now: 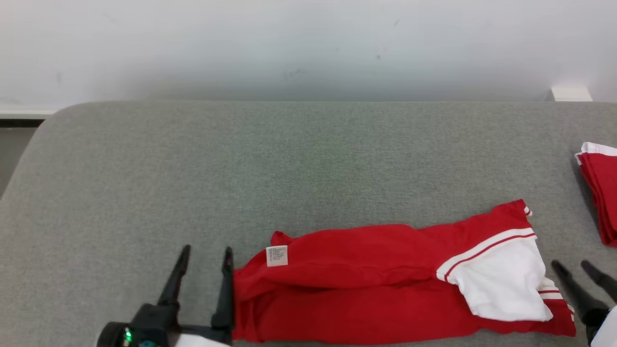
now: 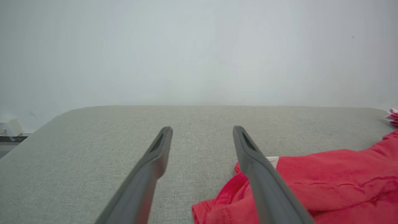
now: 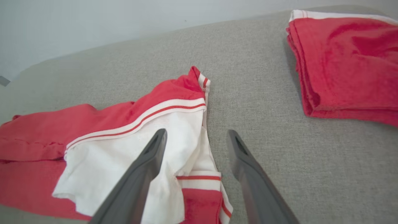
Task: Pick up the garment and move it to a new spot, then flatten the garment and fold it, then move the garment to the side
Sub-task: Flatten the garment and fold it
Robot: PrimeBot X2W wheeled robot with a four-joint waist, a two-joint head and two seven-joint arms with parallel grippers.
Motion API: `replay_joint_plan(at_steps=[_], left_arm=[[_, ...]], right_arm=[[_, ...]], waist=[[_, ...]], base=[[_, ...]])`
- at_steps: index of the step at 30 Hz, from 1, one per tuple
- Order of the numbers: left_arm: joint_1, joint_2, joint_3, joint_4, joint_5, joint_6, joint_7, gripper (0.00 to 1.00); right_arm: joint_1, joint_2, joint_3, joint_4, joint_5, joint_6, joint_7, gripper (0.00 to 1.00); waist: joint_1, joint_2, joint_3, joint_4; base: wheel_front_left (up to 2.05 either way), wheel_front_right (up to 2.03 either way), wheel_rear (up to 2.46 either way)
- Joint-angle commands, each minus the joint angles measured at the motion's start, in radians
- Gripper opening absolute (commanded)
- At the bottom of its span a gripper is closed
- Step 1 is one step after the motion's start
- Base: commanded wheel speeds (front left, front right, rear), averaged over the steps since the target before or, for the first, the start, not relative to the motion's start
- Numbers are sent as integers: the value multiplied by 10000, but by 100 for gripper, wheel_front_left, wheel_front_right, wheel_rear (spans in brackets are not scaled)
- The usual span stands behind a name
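The red garment point(image 1: 356, 284) lies folded into a long band on the grey padded surface point(image 1: 289, 159), with a white panel point(image 1: 501, 279) and striped trim at its right end and a small white label point(image 1: 276, 255) near its left end. My left gripper point(image 1: 206, 250) is open at the garment's left edge, its inner finger against the cloth and nothing between its fingers. The left wrist view shows the same open left gripper point(image 2: 202, 129) beside the garment point(image 2: 329, 180). My right gripper point(image 1: 570, 264) is open just past the right end. In the right wrist view, the right gripper point(image 3: 196, 133) has one finger over the garment's white part point(image 3: 130, 149).
A second folded red cloth stack point(image 1: 600, 193) point(image 3: 348, 62) lies at the surface's right edge. A pale wall point(image 1: 308, 48) stands behind, with a small white block point(image 1: 571, 93) at the back right. The surface rounds off at the far left point(image 1: 43, 130).
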Motion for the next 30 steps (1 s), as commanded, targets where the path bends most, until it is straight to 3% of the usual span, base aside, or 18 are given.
replay_joint_plan(at_steps=[1, 9, 14, 19, 20, 21, 22, 30], left_arm=[[325, -181, 73, -41, 374, -93, -9, 100], [626, -1258, 921, 6, 1462, -831, -14, 100], [580, -1703, 1435, 62, 1888, -1365, -15, 100], [583, -2118, 1804, 224, 2246, -1881, -14, 100], [610, -2187, 1870, 254, 2296, -1966, -14, 100], [661, -2244, 1924, 302, 2319, -2052, -14, 100], [731, -2304, 1972, 378, 2308, -2125, -15, 100], [1046, -2509, 2324, 717, 2642, -2545, -13, 100]], right_arm=[[-6, 1, 46, 124, -289, 2, 360, 100], [-661, 471, 51, 1240, -1245, 2, 1655, 100], [-1010, 601, 36, 2010, -1239, 0, 2302, 100], [-1290, 1133, 377, 2354, -609, 19, 2903, 100], [-1357, 1283, 470, 2313, -419, 39, 2949, 91], [-1394, 1428, 586, 2239, -167, 40, 3054, 22], [-1416, 1460, 652, 2169, 22, 40, 3105, 0], [-1504, 1158, 311, 1897, 1025, 13, 2841, 0]], waist=[[1, -1, 111, 156], [1, -1, 511, 676], [1, -1, 681, 972], [1, -1, 669, 1188], [1, -1, 656, 1209], [1, -1, 635, 1222], [1, -1, 608, 1229], [1, -1, 268, 954]], base=[[0, 0, 0], [0, 0, 0], [0, 0, 0], [0, 0, 0], [0, 0, 0], [0, 0, 0], [0, 0, 0], [0, 0, 0]])
